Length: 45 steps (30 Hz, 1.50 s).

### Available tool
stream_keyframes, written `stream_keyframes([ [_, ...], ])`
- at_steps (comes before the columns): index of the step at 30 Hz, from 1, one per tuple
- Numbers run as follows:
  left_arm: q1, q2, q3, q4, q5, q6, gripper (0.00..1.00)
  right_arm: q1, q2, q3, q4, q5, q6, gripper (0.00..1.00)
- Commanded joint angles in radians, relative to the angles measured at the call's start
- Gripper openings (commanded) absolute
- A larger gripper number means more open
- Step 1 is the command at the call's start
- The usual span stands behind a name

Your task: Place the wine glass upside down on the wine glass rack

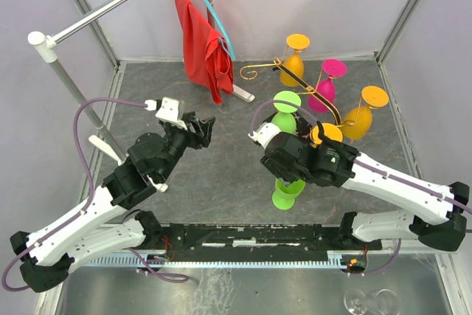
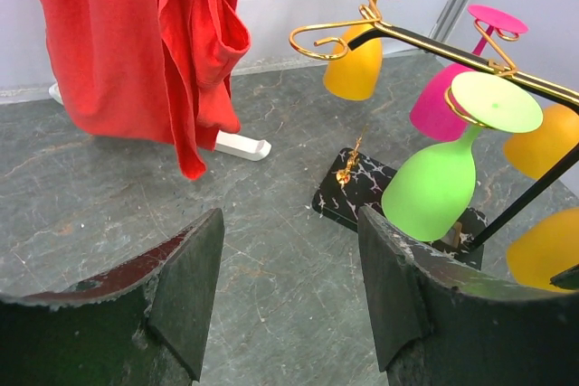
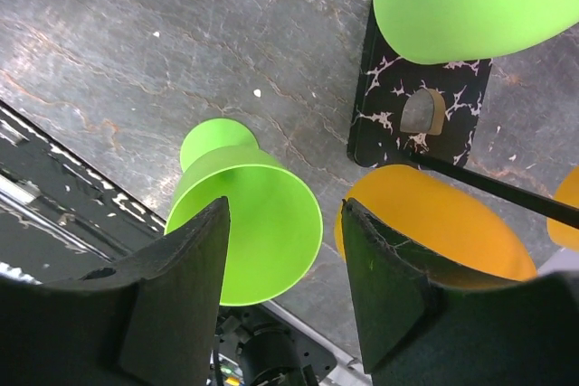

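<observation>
- Top external: the green wine glass [image 1: 286, 194] is seen upright on the grey stone-patterned table [image 1: 221, 175], on the near side of the wine glass rack [image 1: 304, 88]. The right gripper [image 1: 289, 179] is lowered over it, and its jaws cannot be read here. The left gripper [image 1: 200, 129] is held well apart from both.
- Risk judged from this view: five glasses are hung already. In lifting and turning the glass over, the nearest orange glass [image 1: 326, 134] or the hung green glass [image 1: 285, 114] could be knocked from the thin arms.
- Left wrist: the left jaws are shown wide apart with nothing between them. The rack is seen as slim gold rod with curled scroll ends on a black marbled base [image 2: 362, 189]. The glasses appear smooth, opaque and plastic-like.
- Right wrist: the jaws are set apart on either side of the bowl's right rim, with a gap showing on one side, so no grip is confirmed.
- Risk judged here: the smooth, tapered bowl could slip or tip if squeezed off-centre. The orange bowl just beside one finger could be nudged.
</observation>
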Motion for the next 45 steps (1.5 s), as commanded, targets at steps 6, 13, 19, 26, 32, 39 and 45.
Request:
stream_keyframes([
  [6, -0.001, -0.011, 0.013, 0.003, -0.02, -0.023, 0.68, 0.007, -0.015, -0.082, 0.104, -0.005, -0.141, 0.62],
  [13, -0.001, -0.017, 0.008, 0.006, -0.024, -0.023, 0.68, 0.006, 0.006, -0.121, 0.126, -0.02, -0.178, 0.62],
  [19, 0.0, -0.019, 0.003, 0.007, -0.031, -0.021, 0.68, 0.006, 0.017, -0.155, 0.17, -0.04, -0.199, 0.62],
  [26, 0.0, -0.019, -0.003, 0.006, -0.042, -0.019, 0.69, 0.005, 0.039, -0.172, 0.205, -0.047, -0.238, 0.63],
  [32, -0.001, -0.019, 0.005, 0.005, -0.04, -0.023, 0.7, 0.005, 0.054, -0.167, 0.197, -0.078, -0.243, 0.4],
  [39, 0.0, -0.011, 0.011, 0.003, -0.04, -0.025, 0.7, 0.005, -0.006, -0.144, 0.141, -0.066, -0.211, 0.01],
  [45, -0.001, 0.008, 0.063, -0.106, -0.19, -0.15, 0.75, 0.005, -0.096, -0.101, 0.115, -0.015, -0.164, 0.01],
])
